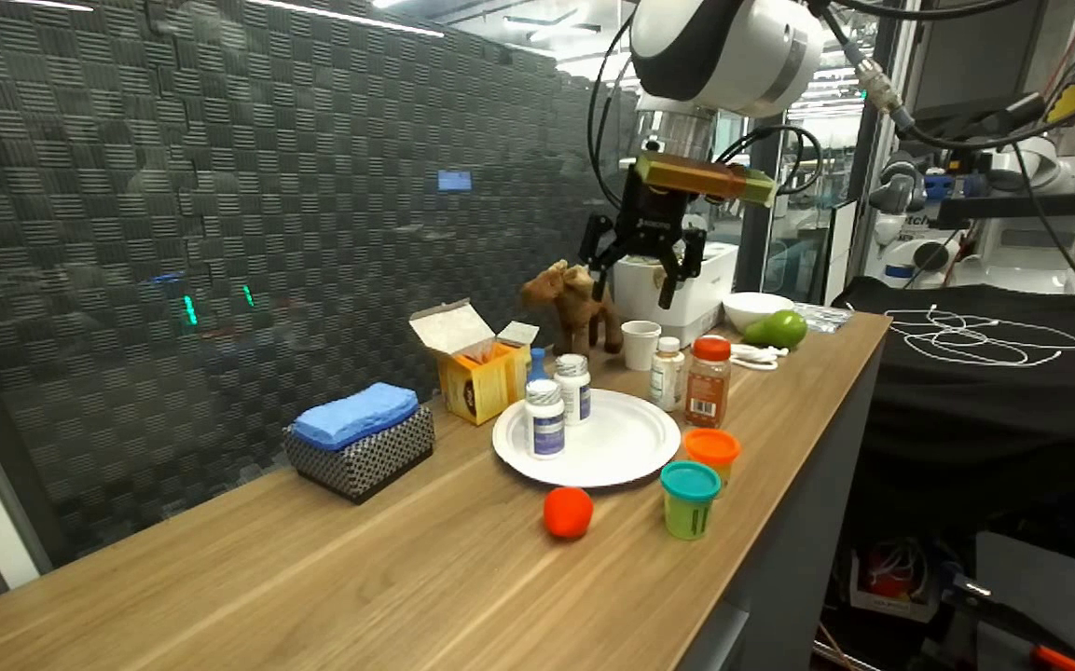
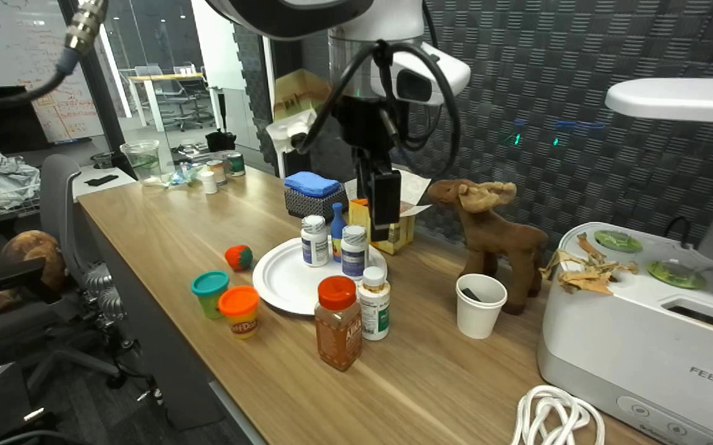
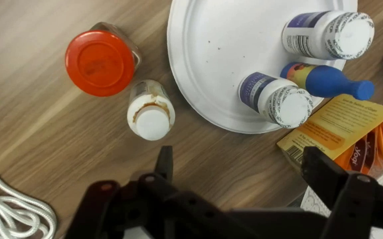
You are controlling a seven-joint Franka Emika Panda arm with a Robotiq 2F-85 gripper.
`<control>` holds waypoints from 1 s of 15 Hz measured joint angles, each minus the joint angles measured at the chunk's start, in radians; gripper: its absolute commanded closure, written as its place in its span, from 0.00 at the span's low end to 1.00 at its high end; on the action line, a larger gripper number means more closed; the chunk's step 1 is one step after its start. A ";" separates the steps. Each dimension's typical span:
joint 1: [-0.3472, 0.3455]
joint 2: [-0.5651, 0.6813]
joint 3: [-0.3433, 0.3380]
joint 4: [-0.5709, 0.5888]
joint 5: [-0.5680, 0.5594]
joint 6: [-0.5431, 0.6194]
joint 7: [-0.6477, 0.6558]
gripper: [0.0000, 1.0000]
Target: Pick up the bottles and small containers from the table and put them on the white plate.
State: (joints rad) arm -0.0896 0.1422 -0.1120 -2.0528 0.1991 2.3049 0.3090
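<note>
Two small white plastic pill bottles (image 1: 545, 433) stand upright on the round flat white plate (image 1: 626, 458) in an exterior view. Above the light-brown, wood-grained counter (image 1: 388, 568) hangs the black two-fingered pincer (image 1: 633, 287), spread wide. Near the plate, on the counter, sit a green plastic tub (image 1: 689, 517) with a teal lid and a small red round thing (image 1: 568, 513). In an exterior view, a slender blue bottle (image 2: 337, 225) stands on the plate beside the pill bottles. Off the plate, a reddish-brown bottle (image 2: 339, 337) with a red lid stands just beside a white-capped white bottle (image 2: 375, 309), and a yellow tub (image 2: 243, 324) with an orange lid just beside the teal-lidded one. In the wrist view, the fingers (image 3: 165, 162) stand well apart, one overlapping an open yellow cardboard carton (image 3: 331, 124).
</note>
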 measured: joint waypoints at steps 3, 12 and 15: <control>-0.003 0.004 0.000 0.000 -0.017 -0.017 -0.099 0.00; -0.017 0.028 -0.002 0.000 -0.104 -0.081 -0.239 0.00; -0.017 0.043 -0.001 0.000 -0.107 -0.082 -0.262 0.00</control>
State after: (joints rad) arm -0.1064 0.1853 -0.1135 -2.0529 0.0925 2.2230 0.0467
